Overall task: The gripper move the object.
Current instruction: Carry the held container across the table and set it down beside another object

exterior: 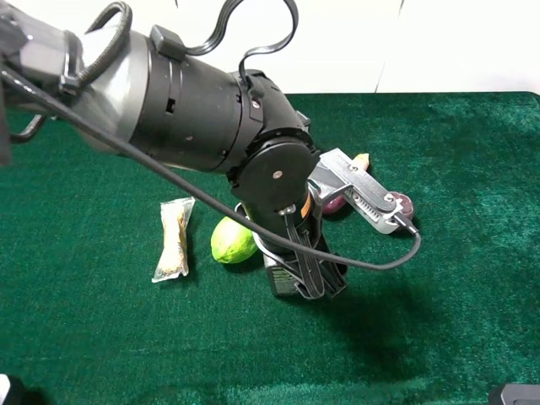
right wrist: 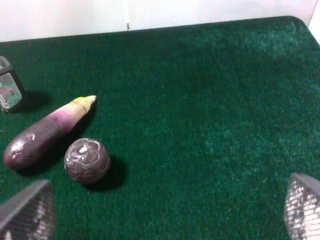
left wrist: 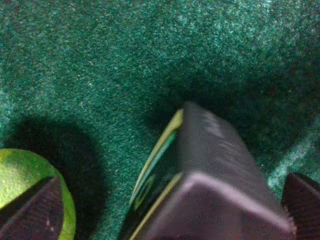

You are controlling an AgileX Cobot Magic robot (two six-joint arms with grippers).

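Observation:
The object, a flat grey bottle point(exterior: 280, 278) with a green-edged label, stands on the green cloth just right of a green fruit. My left gripper point(exterior: 304, 274) points down over it from the bulky arm. In the left wrist view the bottle point(left wrist: 215, 175) sits between the two dark fingertips point(left wrist: 35, 210). The jaws stand wide, with a gap on the fruit side, so the left gripper point(left wrist: 167, 210) is open around the bottle. My right gripper point(right wrist: 162, 210) is open and empty, well above bare cloth. The bottle's cap is hidden.
A green fruit point(exterior: 232, 242) lies a little to the left of the bottle, and a snack packet point(exterior: 175, 239) lies further left. A purple eggplant point(right wrist: 45, 130) and a purple ball point(right wrist: 87, 161) lie right of the arm. A small container point(right wrist: 7, 92) is cut off by the frame edge.

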